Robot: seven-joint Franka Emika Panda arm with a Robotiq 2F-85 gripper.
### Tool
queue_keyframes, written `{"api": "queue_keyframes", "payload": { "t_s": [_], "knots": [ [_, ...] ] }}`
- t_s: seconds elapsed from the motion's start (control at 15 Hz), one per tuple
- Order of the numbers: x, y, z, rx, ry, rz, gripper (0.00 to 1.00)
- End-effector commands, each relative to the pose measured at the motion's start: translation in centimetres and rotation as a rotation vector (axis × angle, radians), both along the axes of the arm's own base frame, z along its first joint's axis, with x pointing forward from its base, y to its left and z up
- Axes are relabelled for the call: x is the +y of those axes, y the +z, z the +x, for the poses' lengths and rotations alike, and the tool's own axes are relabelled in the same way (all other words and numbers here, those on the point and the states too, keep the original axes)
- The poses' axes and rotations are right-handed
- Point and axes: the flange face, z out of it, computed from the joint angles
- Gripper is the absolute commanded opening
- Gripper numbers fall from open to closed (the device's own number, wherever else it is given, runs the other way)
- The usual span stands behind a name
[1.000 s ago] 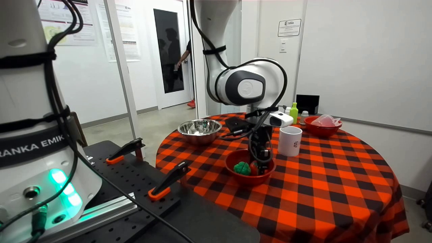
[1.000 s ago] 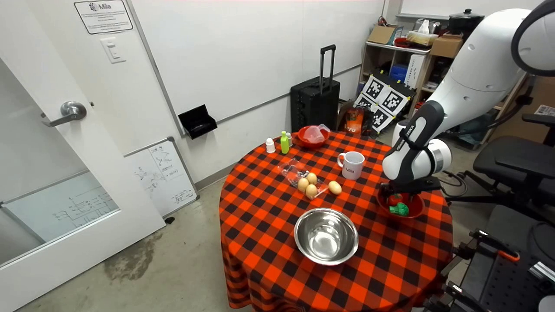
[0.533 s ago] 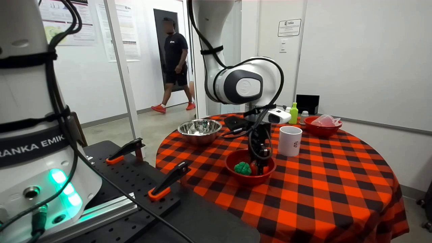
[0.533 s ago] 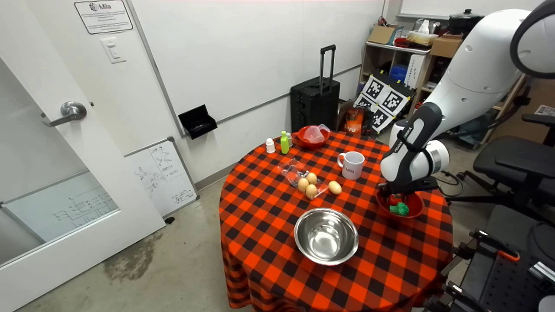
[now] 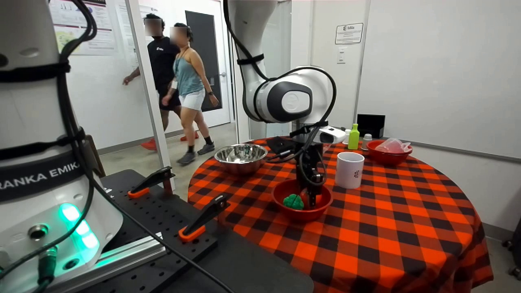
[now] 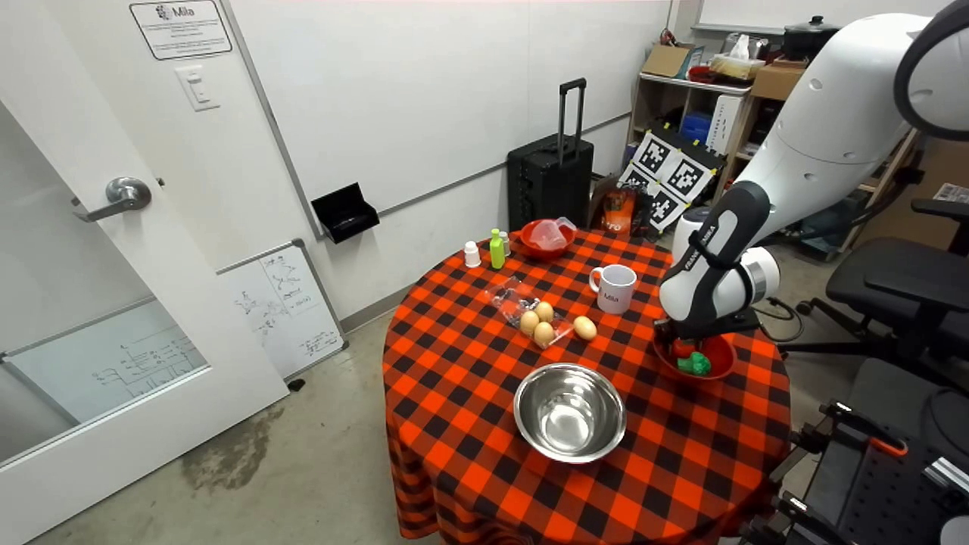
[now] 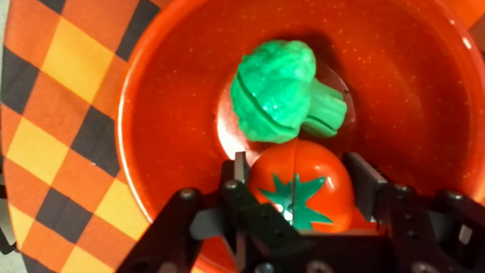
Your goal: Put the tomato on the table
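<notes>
Tomato (image 7: pixel 305 184) sits between the fingers of the claw (image 7: pixel 298 167), pinched or not, inside the red bowl (image 7: pixel 163 106), beside green broccoli (image 7: pixel 273 93).

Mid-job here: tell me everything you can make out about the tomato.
The tomato is round, glossy and red-orange, and looks like toy plastic. A green leaf star marks the end seen in the wrist view, and a thin seam runs through the star. It is inside the red bowl, right beside the green broccoli; whether they touch is unclear. The gripper has its fingers close on either side; I can't tell whether they squeeze it or whether it rests on the bowl's floor.
</notes>
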Motion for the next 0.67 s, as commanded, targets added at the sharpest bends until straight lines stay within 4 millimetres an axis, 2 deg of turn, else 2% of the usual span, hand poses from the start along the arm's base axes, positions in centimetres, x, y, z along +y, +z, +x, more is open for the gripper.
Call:
{"api": "queue_keyframes", "payload": {
  "t_s": [0.0, 0.4, 0.6],
  "knots": [
    [1.8, 3.2, -0.1, -0.011, 0.07, -0.029, 0.38],
    [4.4, 7.7, -0.6, -0.021, 0.19, -0.091, 0.38],
    [6.4, 8.9, 0.7, -0.05, 0.369, -0.057, 0.38]
  ]
}}
